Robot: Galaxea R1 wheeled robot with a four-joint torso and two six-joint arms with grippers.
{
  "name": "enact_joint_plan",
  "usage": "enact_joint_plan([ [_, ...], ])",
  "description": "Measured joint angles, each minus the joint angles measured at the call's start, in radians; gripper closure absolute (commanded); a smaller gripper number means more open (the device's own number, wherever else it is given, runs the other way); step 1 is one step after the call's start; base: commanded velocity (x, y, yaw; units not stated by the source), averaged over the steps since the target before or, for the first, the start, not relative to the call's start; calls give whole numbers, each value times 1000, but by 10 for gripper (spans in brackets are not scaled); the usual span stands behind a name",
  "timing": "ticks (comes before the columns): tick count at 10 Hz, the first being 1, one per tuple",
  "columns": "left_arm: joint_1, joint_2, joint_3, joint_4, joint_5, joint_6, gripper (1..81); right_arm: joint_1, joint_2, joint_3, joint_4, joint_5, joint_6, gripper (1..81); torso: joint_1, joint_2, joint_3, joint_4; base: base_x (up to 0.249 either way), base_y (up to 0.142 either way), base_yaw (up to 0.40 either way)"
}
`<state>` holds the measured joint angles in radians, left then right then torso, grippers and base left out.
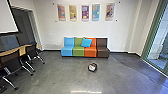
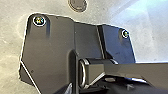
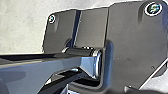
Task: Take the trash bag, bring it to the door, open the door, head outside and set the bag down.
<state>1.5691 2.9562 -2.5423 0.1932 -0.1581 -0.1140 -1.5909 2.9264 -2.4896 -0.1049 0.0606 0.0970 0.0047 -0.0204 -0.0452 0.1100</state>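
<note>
Sitting before the sofa [image 1: 67, 50] is a dark-and-white bundle [image 1: 92, 67].

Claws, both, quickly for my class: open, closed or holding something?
Left claw: cannot be told from these views.
Right claw: cannot be told either.

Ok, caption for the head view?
Four-coloured seating beneath five wall panels, a small object on the floor in front.

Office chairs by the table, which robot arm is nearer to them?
Left, probably. The office chairs stand ahead on the robot's left, so the left arm is on their side, the right arm on the side away from them.
</note>
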Motion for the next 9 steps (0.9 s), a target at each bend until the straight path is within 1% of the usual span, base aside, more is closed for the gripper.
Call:
enact_joint_plan([
  [3, 0, 0, 0, 0, 0, 0, 10, 0, 0, 0, 0, 0, 0, 10, 0, 0, 0, 0, 161, -70, 0],
  [9, -2, 1, 1, 0, 0, 0, 10, 0, 0, 0, -1, 0, -3, 10, 0, 0, 0, 0, 166, 0, 0],
])
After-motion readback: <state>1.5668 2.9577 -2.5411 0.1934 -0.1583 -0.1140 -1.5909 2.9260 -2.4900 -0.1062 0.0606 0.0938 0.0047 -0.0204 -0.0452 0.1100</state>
